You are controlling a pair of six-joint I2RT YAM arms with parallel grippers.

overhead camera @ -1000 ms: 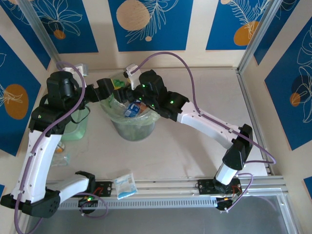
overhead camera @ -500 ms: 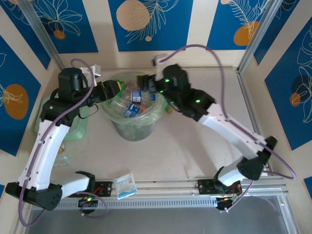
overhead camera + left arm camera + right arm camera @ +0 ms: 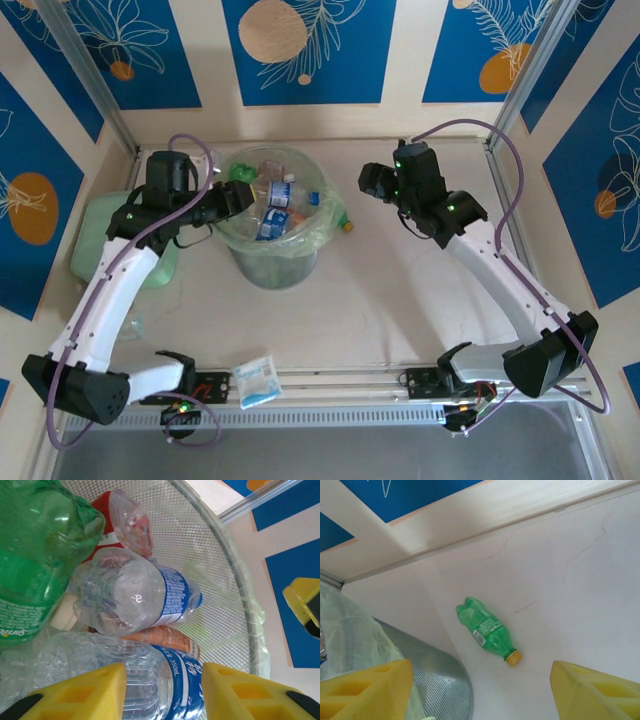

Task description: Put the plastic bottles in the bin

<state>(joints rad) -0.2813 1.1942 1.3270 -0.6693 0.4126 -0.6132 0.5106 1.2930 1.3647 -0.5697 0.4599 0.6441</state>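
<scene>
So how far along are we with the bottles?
Mostly done: the bin holds a pile of plastic bottles. Nothing is in hand; the left gripper hangs half open over the pile, the right gripper open over the table. Left: one green bottle lying beside the bin.

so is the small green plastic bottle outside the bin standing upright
No, the small green yellow-capped plastic bottle lies on its side on the pale table.
</scene>
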